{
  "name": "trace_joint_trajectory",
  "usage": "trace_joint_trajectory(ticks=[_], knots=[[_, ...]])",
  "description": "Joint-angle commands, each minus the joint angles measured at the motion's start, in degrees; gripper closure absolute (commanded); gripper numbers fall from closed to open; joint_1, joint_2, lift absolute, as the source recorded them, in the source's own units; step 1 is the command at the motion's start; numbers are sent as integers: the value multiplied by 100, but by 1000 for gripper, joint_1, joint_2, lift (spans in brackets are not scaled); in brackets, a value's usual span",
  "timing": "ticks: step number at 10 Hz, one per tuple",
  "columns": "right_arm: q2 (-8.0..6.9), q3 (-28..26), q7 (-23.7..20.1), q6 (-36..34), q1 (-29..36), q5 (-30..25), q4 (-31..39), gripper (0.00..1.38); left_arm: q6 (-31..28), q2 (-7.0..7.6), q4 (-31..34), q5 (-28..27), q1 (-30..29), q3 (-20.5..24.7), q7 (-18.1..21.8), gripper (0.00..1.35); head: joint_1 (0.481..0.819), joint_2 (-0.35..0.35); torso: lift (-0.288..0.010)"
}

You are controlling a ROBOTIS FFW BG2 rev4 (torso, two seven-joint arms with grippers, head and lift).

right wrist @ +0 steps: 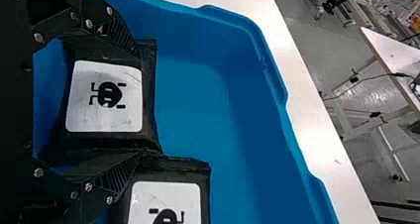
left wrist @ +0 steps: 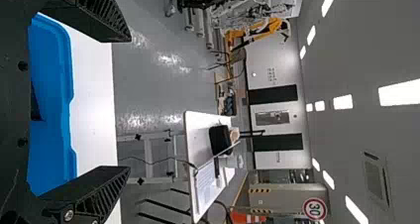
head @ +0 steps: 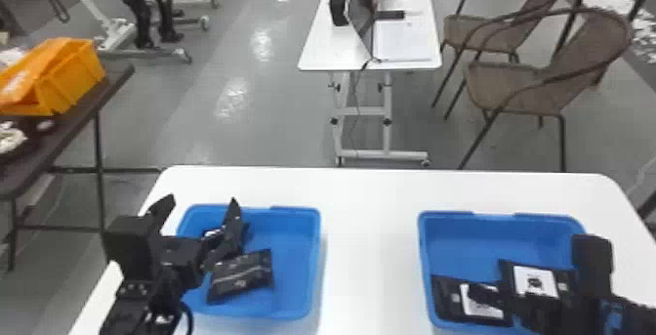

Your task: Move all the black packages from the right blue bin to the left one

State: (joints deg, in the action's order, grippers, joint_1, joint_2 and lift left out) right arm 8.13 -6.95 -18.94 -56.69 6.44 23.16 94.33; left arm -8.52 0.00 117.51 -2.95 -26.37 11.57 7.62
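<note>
In the head view, black packages [head: 242, 276] lie in your left blue bin [head: 297, 261], and labelled packages [head: 535, 280] lie in the right blue bin [head: 493, 234]. In the left wrist view, your left gripper [left wrist: 130, 104] stands wide and empty. In the right wrist view, your right gripper [right wrist: 139, 105] spreads across one package, its squeeze unclear; it looks light, soft and slick, so pinch both padded sides evenly.
</note>
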Motion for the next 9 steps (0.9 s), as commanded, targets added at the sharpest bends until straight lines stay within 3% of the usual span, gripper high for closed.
trace_joint_trajectory(ticks=[1, 4, 5, 6, 7, 9], knots=[[-13, 45, 75, -71, -2, 13, -19, 364, 8, -15, 0, 14, 0, 3, 3, 104, 695, 148, -40], [48, 203, 189, -211, -160, -303, -37, 375, 17, -15, -9, 32, 0, 21, 3, 105, 695, 149, -40], [57, 212, 189, -211, -204, -321, -81, 582, 17, -15, -9, 41, 0, 12, 3, 105, 695, 147, -40], [57, 238, 180, -202, -222, -312, -116, 947, 8, -15, -9, 49, 0, 21, 3, 105, 695, 146, -40], [75, 273, 48, -150, -257, -303, -178, 1050, 8, -15, -18, 58, 0, 21, 3, 107, 695, 147, -40], [119, 414, -171, -62, -353, -295, -230, 1090, 8, -15, -18, 76, -9, 21, 3, 107, 695, 158, -40]])
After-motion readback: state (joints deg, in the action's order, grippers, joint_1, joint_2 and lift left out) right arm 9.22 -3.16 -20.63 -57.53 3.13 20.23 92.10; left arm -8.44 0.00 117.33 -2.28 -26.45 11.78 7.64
